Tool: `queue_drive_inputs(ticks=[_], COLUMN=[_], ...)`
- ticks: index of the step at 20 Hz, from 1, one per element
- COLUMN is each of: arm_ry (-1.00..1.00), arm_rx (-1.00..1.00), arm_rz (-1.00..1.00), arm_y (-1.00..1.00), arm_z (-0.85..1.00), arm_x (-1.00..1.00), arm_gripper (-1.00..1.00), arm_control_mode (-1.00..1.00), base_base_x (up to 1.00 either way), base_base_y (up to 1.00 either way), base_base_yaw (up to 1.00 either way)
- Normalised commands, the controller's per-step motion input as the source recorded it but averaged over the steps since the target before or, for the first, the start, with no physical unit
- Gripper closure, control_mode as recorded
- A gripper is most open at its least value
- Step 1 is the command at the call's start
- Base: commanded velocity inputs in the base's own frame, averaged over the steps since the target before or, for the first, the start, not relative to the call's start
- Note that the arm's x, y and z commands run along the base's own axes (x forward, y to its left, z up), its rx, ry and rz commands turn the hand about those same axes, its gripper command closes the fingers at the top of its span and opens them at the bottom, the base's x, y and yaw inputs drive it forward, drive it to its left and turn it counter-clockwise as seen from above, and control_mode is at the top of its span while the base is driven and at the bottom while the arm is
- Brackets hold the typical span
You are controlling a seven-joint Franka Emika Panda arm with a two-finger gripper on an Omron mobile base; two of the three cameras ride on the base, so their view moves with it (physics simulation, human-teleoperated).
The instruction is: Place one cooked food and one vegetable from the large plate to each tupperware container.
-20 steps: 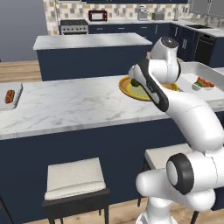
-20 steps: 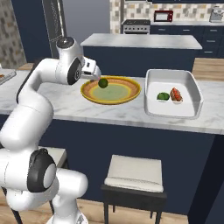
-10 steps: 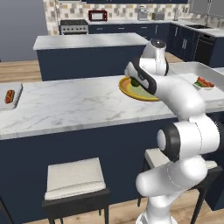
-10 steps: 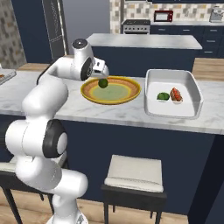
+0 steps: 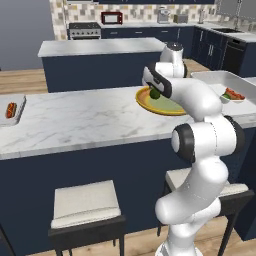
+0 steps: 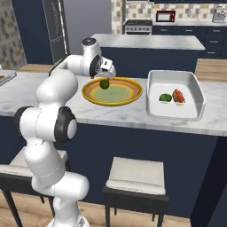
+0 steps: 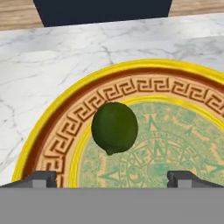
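The large plate (image 6: 128,94), yellow-rimmed with a pale green centre, lies on the marble counter. A round dark green vegetable (image 7: 114,127) rests on its left inner part, also seen as a green vegetable (image 6: 104,84) (image 5: 155,93) from both base cameras. My gripper (image 7: 112,179) hangs just above it, open, with one fingertip on each side and nothing between them. It is the gripper (image 6: 107,77) at the plate's left rim. A white tupperware container (image 6: 195,91) right of the plate holds a green piece (image 6: 165,97) and a red piece (image 6: 178,95). A second white tupperware container (image 5: 19,114) far left holds a reddish cooked food (image 5: 10,109).
The counter (image 5: 85,120) stretches wide and bare between the plate and the far-left container. Two stools (image 5: 86,202) stand below its front edge. A second island (image 5: 100,47) and a stove (image 5: 84,31) lie behind.
The hand has swung sideways over the plate's rim and now sits above the green vegetable. The jaws stayed open. The food and containers have not moved.
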Motion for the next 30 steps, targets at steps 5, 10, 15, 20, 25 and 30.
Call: queue_drive_inputs(ticks=[5,10,15,20,25,30], arm_ry=[0.0,0.0,0.0,0.05,0.06,0.02], arm_rx=[0.0,0.0,0.0,0.0,0.0,0.0], arm_rz=[-0.01,0.0,0.0,0.0,0.0,0.0], arm_y=[-0.05,0.0,-0.02,-0.06,0.0,0.0], arm_z=[-0.39,-0.14,0.0,-0.1,-0.14,-0.06], arm_x=[0.17,0.37,0.38,0.09,0.06,0.18], arm_gripper=[-1.0,-1.0,-1.0,-1.0,-1.0,-1.0], arm_control_mode=[-1.0,-1.0,-1.0,-1.0,-1.0,-1.0], base_base_x=[0.0,0.0,0.0,0.0,0.0,0.0], base_base_y=[0.0,0.0,0.0,0.0,0.0,0.0], base_base_yaw=[0.0,0.0,0.0,0.0,0.0,0.0])
